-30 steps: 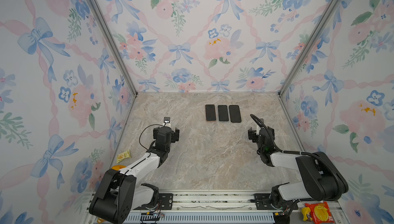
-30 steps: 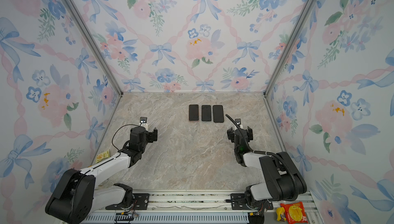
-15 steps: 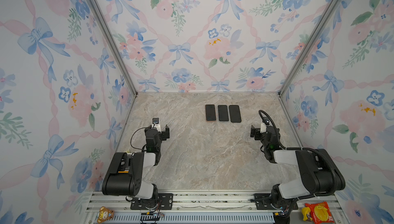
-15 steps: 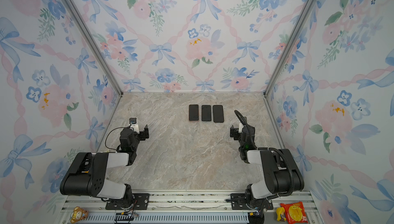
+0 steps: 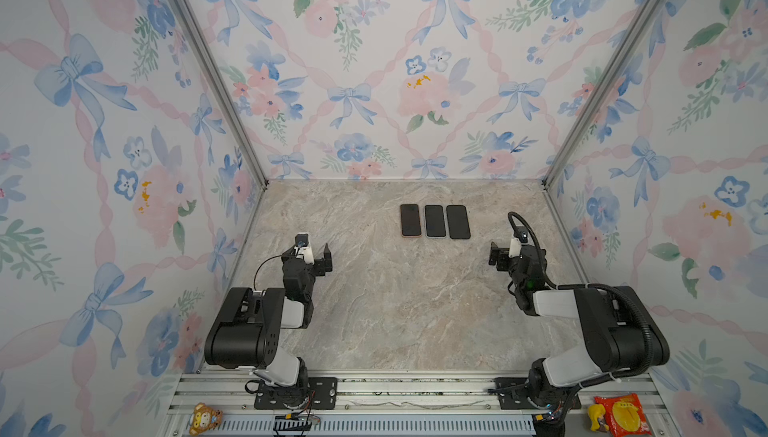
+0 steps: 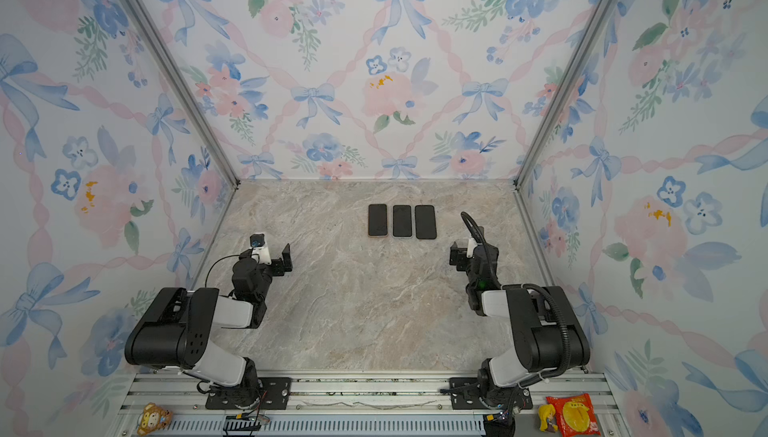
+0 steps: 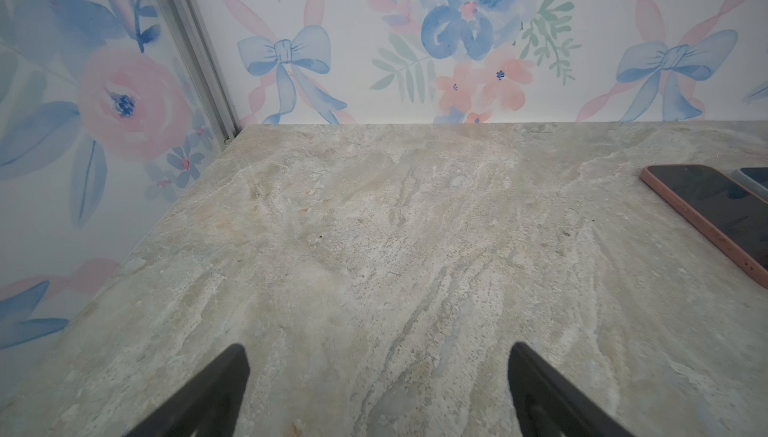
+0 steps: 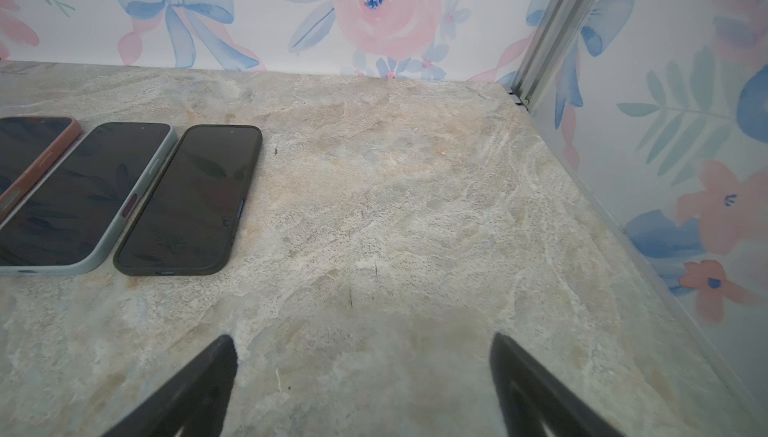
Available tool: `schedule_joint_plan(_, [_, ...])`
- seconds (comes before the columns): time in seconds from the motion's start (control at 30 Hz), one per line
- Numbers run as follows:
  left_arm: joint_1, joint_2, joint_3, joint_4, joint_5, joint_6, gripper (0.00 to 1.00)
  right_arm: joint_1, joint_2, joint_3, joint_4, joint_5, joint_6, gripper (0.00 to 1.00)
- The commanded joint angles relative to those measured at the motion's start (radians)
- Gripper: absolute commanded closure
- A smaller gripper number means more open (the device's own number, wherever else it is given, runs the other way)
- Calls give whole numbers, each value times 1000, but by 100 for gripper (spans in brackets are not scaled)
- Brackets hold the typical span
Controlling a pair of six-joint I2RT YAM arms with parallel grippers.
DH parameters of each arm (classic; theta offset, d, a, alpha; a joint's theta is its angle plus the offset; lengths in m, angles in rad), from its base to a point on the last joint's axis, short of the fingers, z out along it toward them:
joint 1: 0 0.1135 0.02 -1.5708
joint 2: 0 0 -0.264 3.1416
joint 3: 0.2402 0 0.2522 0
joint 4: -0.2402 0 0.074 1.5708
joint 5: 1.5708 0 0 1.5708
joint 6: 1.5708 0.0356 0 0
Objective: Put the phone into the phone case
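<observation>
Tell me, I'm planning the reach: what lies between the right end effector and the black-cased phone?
Nothing but bare marble tabletop separates the right end effector from the black-cased phone, as the right wrist view shows.

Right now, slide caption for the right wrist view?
Open right gripper over the marble table; pink-cased phone, green-cased phone and black-cased phone lie side by side ahead.
</observation>
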Motion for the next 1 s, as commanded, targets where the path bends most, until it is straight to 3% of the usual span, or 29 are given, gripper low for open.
schedule_joint_plan(0.0, [12,17,-13,37,7,-24,2,-12,9,-1,27,-10,20,3])
schedule_joint_plan(0.1, [7,17,-13,38,5,-16,2,-12,9,1,27,-12,20,3])
schedule_joint_plan(0.2, [-62,13,-25,59,-127,21,2,-14,9,1,24,-18,20,3])
schedule_joint_plan(0.57, [-42,23,-25,76,-85,15,2,-5,13,7,18,-5,13,3])
schedule_joint_plan(0.97, [-26,24,-20,67,-66,2,2,-27,13,6,17,-69,20,3])
